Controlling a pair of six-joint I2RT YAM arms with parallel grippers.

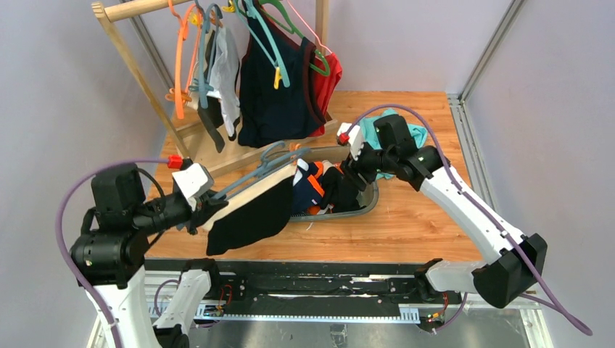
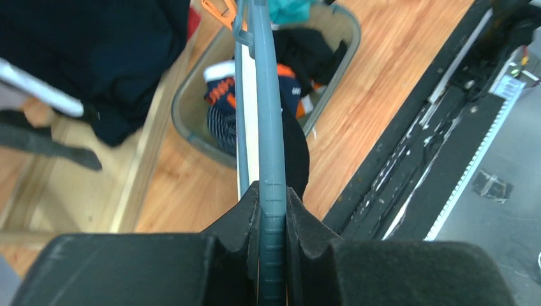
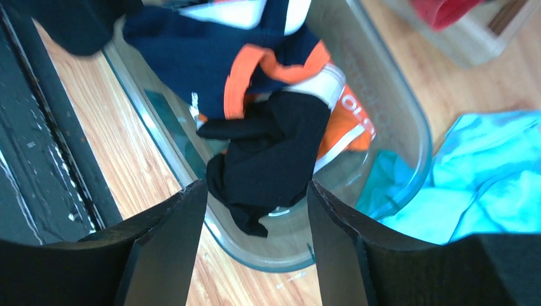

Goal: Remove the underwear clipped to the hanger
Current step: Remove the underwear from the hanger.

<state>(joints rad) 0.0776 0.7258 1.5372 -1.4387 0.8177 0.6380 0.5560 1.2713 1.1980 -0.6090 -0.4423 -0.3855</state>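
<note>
At the far left of the overhead view, the left hand (image 1: 205, 201) is clamped on a grey-blue hanger (image 1: 250, 174). It holds the hanger out over the near part of the tabletop (image 1: 413, 225), slanting away toward the right. The wrist view shows its two fingers (image 2: 239, 220) pressed tight against either side of the hanger, which is seen edge-on.

A dark brief (image 1: 246, 217) with a beige waistband hangs from the hanger just right of that hand, off the tabletop. The clips holding it are too small to make out.

Behind it, at the back left, a wooden rack (image 1: 123, 51) carries more hangers and a navy tank top (image 1: 279, 94) with red trim.

In the middle of the tabletop sits a clear tub (image 1: 371, 203) with a heap of underwear inside. A navy brief (image 3: 191, 57) with orange and white trim lies there, and a black brief (image 3: 274, 146) rests on top of it.

The right hand (image 3: 255, 191) hovers just above the tub with its fingers spread wide apart and nothing between them. The black brief is directly below it.

A teal cloth (image 1: 373, 130) lies on the tabletop just beyond the tub, partly hidden by the right arm.
</note>
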